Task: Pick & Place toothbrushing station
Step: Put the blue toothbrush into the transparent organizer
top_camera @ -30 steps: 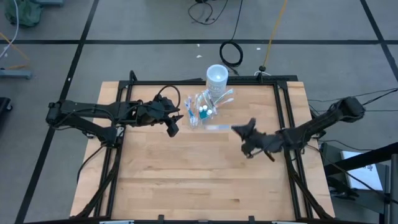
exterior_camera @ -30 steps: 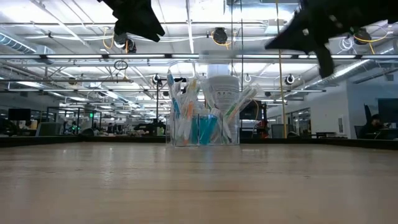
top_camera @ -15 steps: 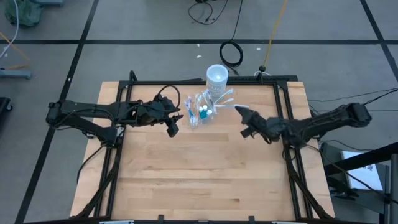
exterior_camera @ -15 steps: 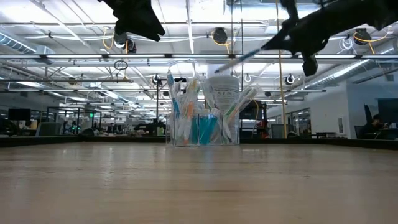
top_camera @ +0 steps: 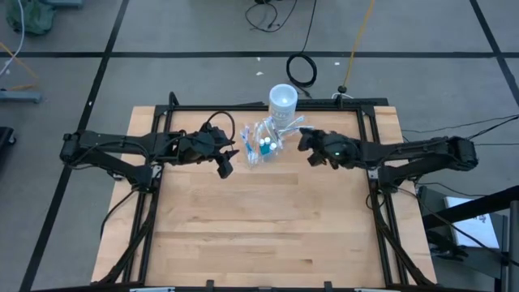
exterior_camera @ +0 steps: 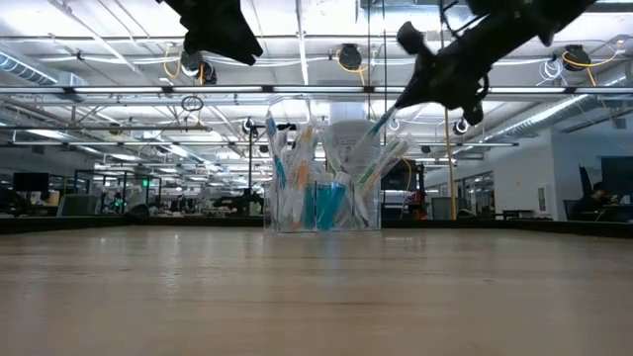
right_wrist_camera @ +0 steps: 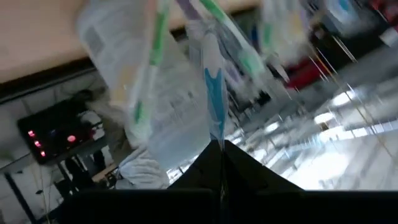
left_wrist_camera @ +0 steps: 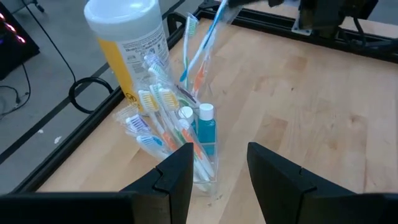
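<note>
The clear plastic holder (top_camera: 263,146) stands on the table near the far edge, full of wrapped toothbrushes and small blue bottles; it also shows in the low view (exterior_camera: 321,206) and the left wrist view (left_wrist_camera: 198,140). My right gripper (top_camera: 302,138) is just right of the holder, above it, shut on a blue-and-white wrapped toothbrush (exterior_camera: 382,121). My left gripper (top_camera: 225,164) hovers open and empty left of the holder, its fingers (left_wrist_camera: 177,171) on the near side of it. My right gripper pinches the wrapped toothbrush by one end (right_wrist_camera: 216,134) between its two shut fingers. The fingers come from the table's right, slanting down. The brush runs on past the fingers, lifted off the table, slanting down toward the holder, its free end (left_wrist_camera: 189,65) among the other brushes there.
A taller round white cup with a yellow label (top_camera: 282,99) stands just behind the holder at the far edge; it also shows in the left wrist view (left_wrist_camera: 127,43). Black frame rails (top_camera: 369,138) run along the table's sides. Bare wood (top_camera: 259,219) lies on the near side.
My right gripper has carried the toothbrush from the table's right middle toward the far edge and left, up to the holder. It has tipped, so the brush, level a second ago, now slants down into the cluster of brushes. My left gripper has kept still.
</note>
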You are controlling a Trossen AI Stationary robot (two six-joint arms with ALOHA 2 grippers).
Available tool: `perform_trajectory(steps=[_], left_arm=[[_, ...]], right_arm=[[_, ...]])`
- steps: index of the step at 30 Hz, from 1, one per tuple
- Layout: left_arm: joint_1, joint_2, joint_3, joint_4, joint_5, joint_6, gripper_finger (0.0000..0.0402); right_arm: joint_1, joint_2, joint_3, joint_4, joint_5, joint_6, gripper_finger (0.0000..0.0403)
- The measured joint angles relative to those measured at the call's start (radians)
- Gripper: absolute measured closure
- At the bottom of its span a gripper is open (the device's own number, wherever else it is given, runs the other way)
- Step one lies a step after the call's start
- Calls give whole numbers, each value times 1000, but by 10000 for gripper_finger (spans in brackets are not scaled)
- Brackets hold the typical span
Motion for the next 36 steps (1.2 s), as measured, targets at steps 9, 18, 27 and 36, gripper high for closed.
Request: perform_trajectory(steps=[9,18,27,36], left_arm=[[0,0,0,-1,0,9,245],[-1,0,0,-5,0,24,245],[-2,0,0,-5,0,27,245],[-2,0,0,-5,0,27,245]], right_arm=[[-6,196,97,-151,-29,-39,403],[-45,289,118,-139,-127,-38,403],[-45,310,115,-29,-148,119,379],[-45,309,115,127,-259,269,312]])
